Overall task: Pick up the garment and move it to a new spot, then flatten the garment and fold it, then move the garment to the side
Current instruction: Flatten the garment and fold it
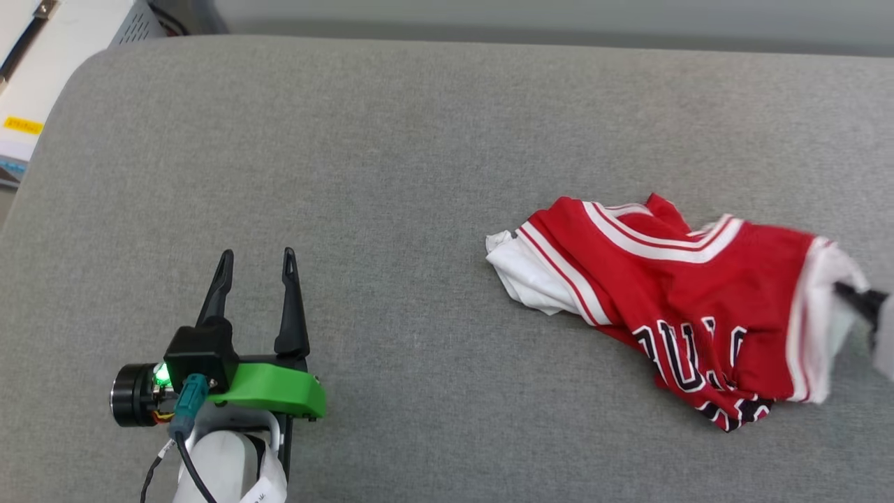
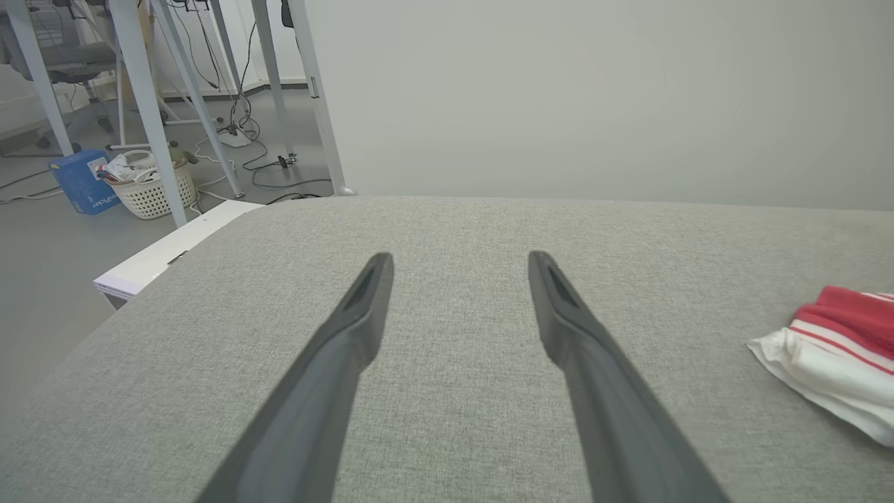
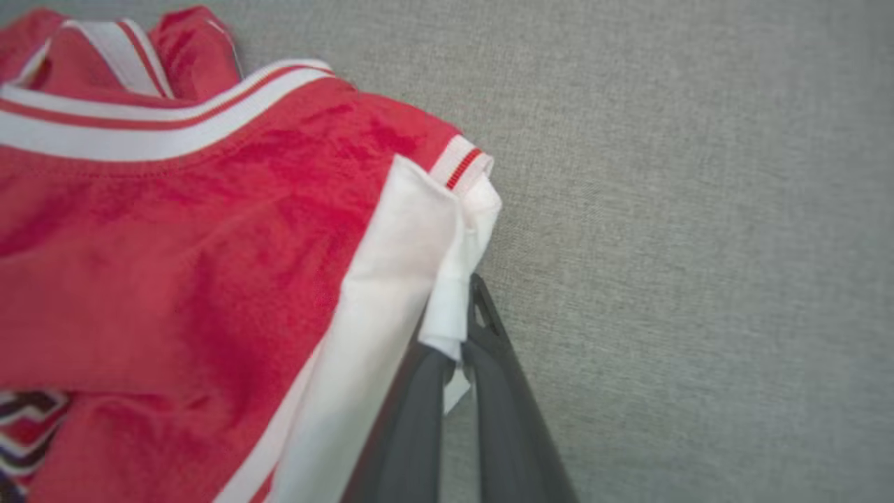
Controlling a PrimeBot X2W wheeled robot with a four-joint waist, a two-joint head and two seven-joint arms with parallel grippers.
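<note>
**gripfan:** ok so where's the garment [image 1: 670, 300] sitting right now?

**benchrat:** right side of the grey fabric-covered bench [image 1: 419, 140], all bunched up. Red body on top with the red-white striped trim showing, one white sleeve poking out toward the middle of the bench, and bits of the black white-edged lettering along the near side.

**gripfan:** and the right end effector [image 1: 855, 297]?

**benchrat:** clamped down on the garment's other white sleeve, far right of the head view. In its wrist cam the white cloth is squeezed between the two dark fingers [image 3: 510, 419], and the red part drapes off to the left.

**gripfan:** left one?

**benchrat:** left end effector [image 1: 257, 253] is spread wide with nothing in it, over bare bench at lower left, well apart from the garment. Its wrist cam just catches the white sleeve at the right edge.
</note>
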